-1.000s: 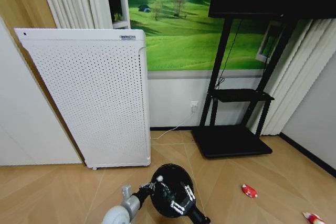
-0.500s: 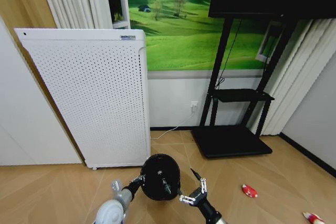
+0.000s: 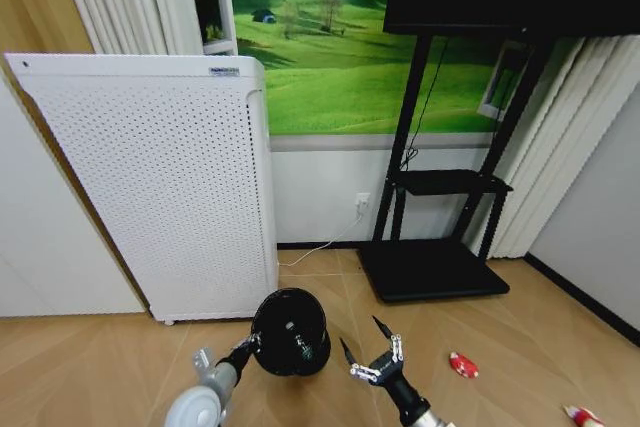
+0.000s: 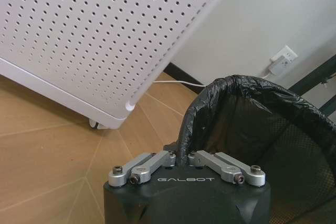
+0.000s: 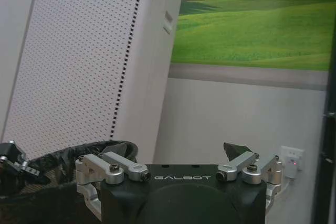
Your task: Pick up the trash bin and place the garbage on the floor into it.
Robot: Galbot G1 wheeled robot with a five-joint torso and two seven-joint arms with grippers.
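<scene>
Black mesh trash bin [image 3: 290, 331] held by left pincer [image 4: 182, 157], right pincer [image 3: 372, 350] wide, packet [image 3: 577, 414] edge-cropped

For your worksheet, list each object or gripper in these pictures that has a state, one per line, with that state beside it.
trash bin: held off the floor, lined with a black bag
left gripper: shut on the bin's rim
right gripper: open, holding nothing
red packet: lying on the floor
wrapper: lying on the floor

head: high, facing wall, downward | wrists: low, close | shared: white appliance [image 3: 160, 187], trash bin [image 4: 252, 124]
</scene>
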